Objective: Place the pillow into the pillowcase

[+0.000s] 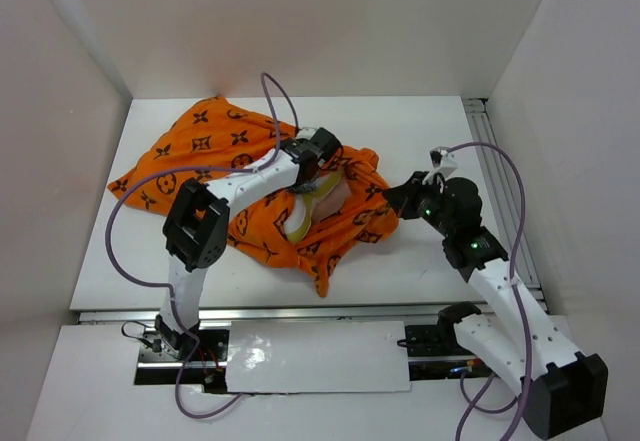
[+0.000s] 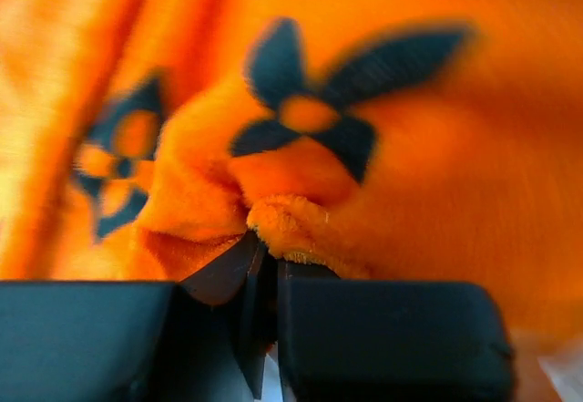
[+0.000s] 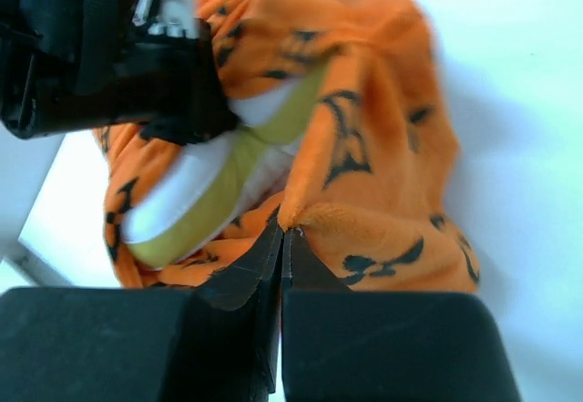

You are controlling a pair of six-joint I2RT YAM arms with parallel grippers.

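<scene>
The orange pillowcase (image 1: 200, 151) lies crumpled across the middle of the white table (image 1: 420, 131). Part of the white pillow (image 1: 305, 216) with its pale yellow seam shows in the case's opening, the rest is hidden under fabric. My left gripper (image 1: 318, 179) reaches down over that opening. In its wrist view the gripper (image 2: 266, 247) stands a narrow slit apart, with a fold of pillowcase (image 2: 410, 165) lying across its tips. My right gripper (image 1: 392, 201) is at the case's right edge. There the gripper (image 3: 284, 233) is shut on a corner of pillowcase (image 3: 383, 147), beside the pillow (image 3: 196, 201).
White walls enclose the table on three sides. A metal rail (image 1: 500, 181) runs along the right edge. A white panel (image 1: 320, 361) covers the near edge between the arm bases. Purple cables (image 1: 130, 201) loop off both arms. The left arm's black wrist (image 3: 109, 56) looms close to my right gripper.
</scene>
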